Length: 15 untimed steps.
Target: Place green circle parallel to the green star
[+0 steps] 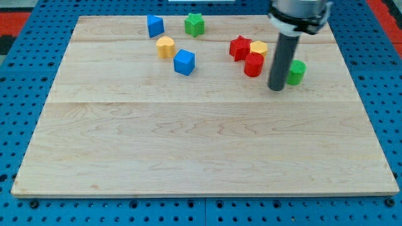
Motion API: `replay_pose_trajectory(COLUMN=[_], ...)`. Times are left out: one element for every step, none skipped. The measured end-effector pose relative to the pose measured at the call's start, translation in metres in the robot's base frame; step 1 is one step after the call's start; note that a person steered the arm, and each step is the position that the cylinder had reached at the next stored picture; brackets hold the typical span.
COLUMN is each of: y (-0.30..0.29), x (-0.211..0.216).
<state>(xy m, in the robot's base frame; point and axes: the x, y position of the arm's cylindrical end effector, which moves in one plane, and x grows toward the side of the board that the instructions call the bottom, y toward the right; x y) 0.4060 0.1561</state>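
Observation:
The green circle point(297, 72) is a short green cylinder at the view's right, on the wooden board point(201, 138). The green star point(195, 24) sits near the view's top, left of centre. My tip point(277, 88) rests on the board just left of the green circle and slightly below it, close to touching it. The rod's body hides the circle's left edge.
A red star point(239, 47), a yellow block point(259, 48) and a red cylinder point(254, 64) cluster just left of my tip. A blue block point(155, 26), a yellow block point(165, 46) and a blue cube point(184, 62) lie near the green star.

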Motion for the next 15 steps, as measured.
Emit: replay_pose_trajectory(y=[0.044,0.035,0.03,0.03,0.026,0.045,-0.001,-0.021,-0.055,-0.057,-0.026,-0.007,-0.049,-0.055,-0.053], x=[-0.007,-0.047,-0.087,-0.126,-0.121,-0.078,-0.084,-0.112,-0.132,-0.135,-0.135,-0.144,-0.172,-0.173,-0.172])
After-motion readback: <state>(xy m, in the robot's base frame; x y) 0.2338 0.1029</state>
